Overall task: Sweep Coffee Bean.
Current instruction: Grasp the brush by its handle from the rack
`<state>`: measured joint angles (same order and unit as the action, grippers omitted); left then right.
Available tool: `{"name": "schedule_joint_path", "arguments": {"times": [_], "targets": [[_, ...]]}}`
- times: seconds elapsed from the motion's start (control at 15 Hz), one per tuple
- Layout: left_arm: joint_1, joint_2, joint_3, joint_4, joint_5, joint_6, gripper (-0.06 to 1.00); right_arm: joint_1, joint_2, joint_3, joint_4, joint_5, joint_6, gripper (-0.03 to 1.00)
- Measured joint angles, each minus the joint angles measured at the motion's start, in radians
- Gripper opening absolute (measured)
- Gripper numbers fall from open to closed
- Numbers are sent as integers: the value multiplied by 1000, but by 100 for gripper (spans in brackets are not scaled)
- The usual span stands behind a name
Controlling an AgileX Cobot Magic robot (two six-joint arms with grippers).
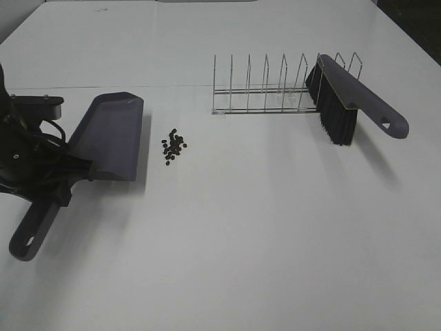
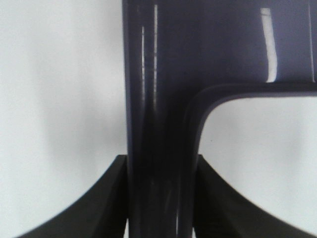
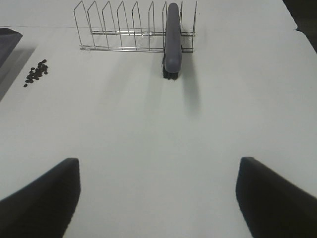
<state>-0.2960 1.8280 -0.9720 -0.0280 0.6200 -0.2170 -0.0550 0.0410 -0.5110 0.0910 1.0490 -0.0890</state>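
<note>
The coffee beans (image 1: 173, 145) lie in a loose dark cluster on the white table, just right of the grey dustpan (image 1: 110, 134). My left gripper (image 1: 63, 183) is shut on the dustpan's handle (image 2: 158, 99), and its fingers (image 2: 106, 198) press on both sides. The pan's blade faces the beans with a small gap. A grey brush with black bristles (image 1: 351, 96) stands in the wire rack (image 1: 265, 89). My right gripper (image 3: 157, 162) is open and empty, well short of the brush (image 3: 172, 39). The beans also show in the right wrist view (image 3: 36, 72).
The wire rack (image 3: 124, 29) has several empty slots to the left of the brush. The dustpan's handle end with its hang hole (image 1: 27, 241) points to the table's front left. The table's dark far-right corner (image 1: 413, 27) marks its edge.
</note>
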Motion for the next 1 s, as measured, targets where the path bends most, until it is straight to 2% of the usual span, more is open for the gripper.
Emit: {"name": "schedule_joint_path", "arguments": {"times": [0.07, 0.13, 0.27, 0.33, 0.4, 0.67, 1.0], "targets": [[0, -10, 0, 1, 2, 0, 32, 0, 37, -9, 0, -46, 0, 72], [0, -12, 0, 2, 4, 0, 32, 0, 85, -14, 1, -141, 1, 72], [0, -12, 0, 2, 6, 0, 32, 0, 204, -17, 13, -334, 1, 72], [0, -19, 0, 3, 7, 0, 32, 0, 354, -37, 52, -481, 1, 72], [0, -23, 0, 3, 7, 0, 32, 0, 449, -70, 67, -520, 1, 72], [0, -23, 0, 6, 9, 0, 32, 0, 856, -311, 79, -562, -38, 72], [0, -23, 0, 6, 9, 0, 32, 0, 1290, -629, 80, -540, -118, 72]]}}
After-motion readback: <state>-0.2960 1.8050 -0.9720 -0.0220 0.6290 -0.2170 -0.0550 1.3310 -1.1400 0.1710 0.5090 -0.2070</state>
